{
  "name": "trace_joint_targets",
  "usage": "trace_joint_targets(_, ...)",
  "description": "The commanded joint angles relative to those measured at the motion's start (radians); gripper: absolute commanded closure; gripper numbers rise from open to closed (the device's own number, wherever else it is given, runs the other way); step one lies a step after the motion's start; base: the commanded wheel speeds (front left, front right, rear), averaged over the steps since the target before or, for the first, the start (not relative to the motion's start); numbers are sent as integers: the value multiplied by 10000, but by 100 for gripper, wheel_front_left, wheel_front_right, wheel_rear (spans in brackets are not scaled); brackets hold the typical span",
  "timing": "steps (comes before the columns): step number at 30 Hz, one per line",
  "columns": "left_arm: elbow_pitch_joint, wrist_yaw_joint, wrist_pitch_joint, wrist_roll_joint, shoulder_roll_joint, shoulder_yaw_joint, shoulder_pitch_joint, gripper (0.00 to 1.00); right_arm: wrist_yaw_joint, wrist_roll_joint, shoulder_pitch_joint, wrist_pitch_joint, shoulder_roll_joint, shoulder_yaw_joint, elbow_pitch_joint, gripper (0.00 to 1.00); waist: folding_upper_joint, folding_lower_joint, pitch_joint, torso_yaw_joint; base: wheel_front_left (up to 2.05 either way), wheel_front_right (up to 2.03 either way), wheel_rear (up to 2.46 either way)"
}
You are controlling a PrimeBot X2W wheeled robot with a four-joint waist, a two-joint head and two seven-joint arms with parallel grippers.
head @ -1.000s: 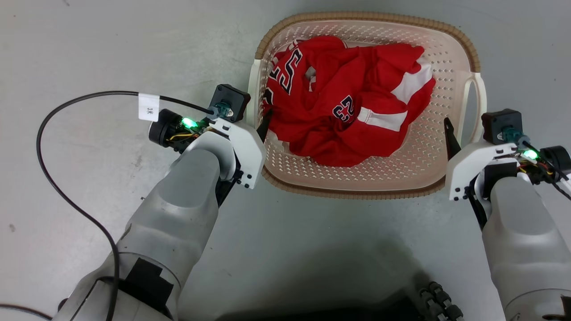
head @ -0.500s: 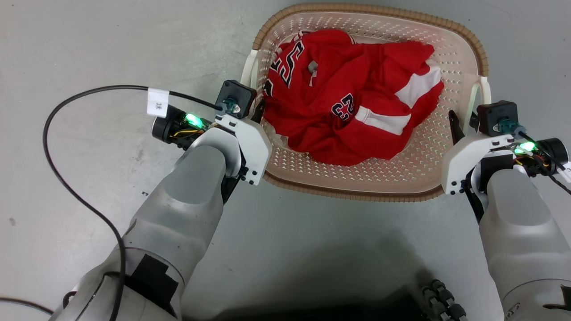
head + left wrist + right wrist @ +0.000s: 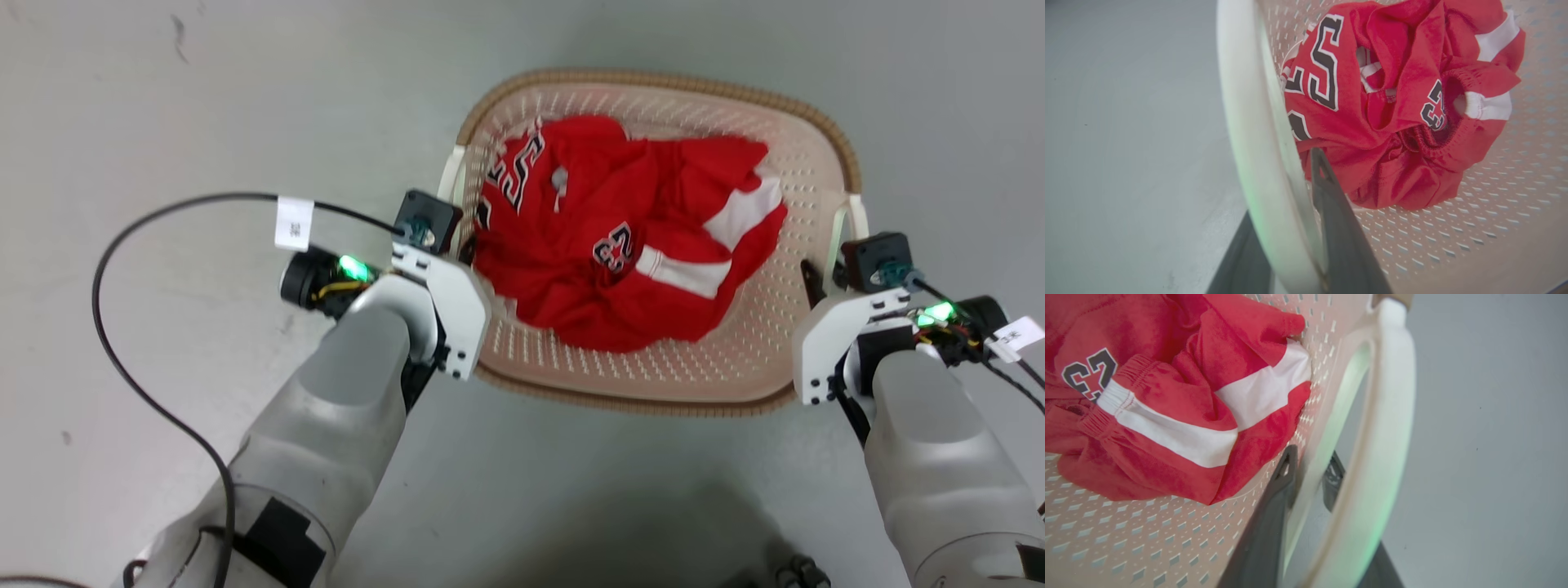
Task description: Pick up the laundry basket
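— Well, the whole head view has shifted since half a second ago. More bare floor shows beyond the laundry basket, and the basket sits lower in the picture and looks smaller. Camera move?
— Camera move, yes. The grip has closed since then. The left gripper is still at the basket's left handle, and the right gripper is still at the right handle.
— And how are they holding?
— Both are closed down narrow. In the left wrist view one dark finger lies inside the perforated wall and the other outside, with the white handle pinched between them. The right wrist view mirrors it, one finger inside and its mate past the handle loop.
— What's the load?
— A crumpled red jersey, pressed against the left wall. The basket lies straight ahead between the two arms. Whether it's off the floor, I cannot tell.
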Motion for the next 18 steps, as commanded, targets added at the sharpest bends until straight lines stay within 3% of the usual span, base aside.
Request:
trace_joint_targets(1, -33, -57, 35, -28, 97, -59, 109, 100, -24, -126, 109, 12, -214, 17, -1, 100, 0, 0, -363, 90, 0, 0, 0)
trace_joint_targets(18, -265, -79, 977, -1791, 58, -807, 1702, 100, -22, -297, 857, 770, -170, 844, 642, 100, 0, 0, -3082, 939, 0, 0, 0)
